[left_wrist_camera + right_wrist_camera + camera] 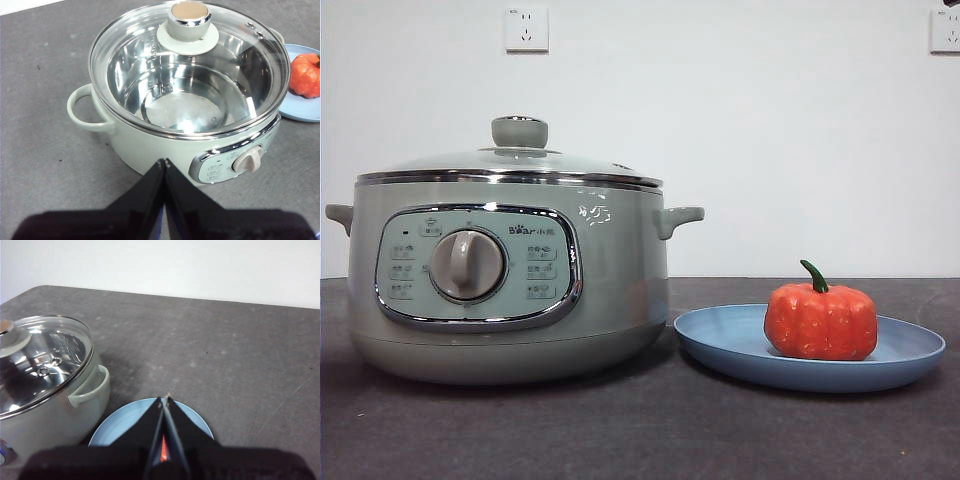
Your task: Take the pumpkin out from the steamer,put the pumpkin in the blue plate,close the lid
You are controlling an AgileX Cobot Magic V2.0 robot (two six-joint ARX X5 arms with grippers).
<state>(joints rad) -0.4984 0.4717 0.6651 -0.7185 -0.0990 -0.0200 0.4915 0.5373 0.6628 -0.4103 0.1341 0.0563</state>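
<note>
One pumpkin (pixel 820 322) sits upright in the blue plate (pixel 720 340), its green stem curving up and toward the pot (pixel 510 290) beside it. The lid (pixel 515 160) rests on the pot. The left gripper (pixel 164 162) hangs in front of the pot, the right gripper (pixel 165 399) in front of the plate; both have jaws pressed together, holding nothing.

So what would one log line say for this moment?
pumpkin: on blue plate | lid: on steamer | left gripper: shut, empty | right gripper: shut, in front of plate
</note>
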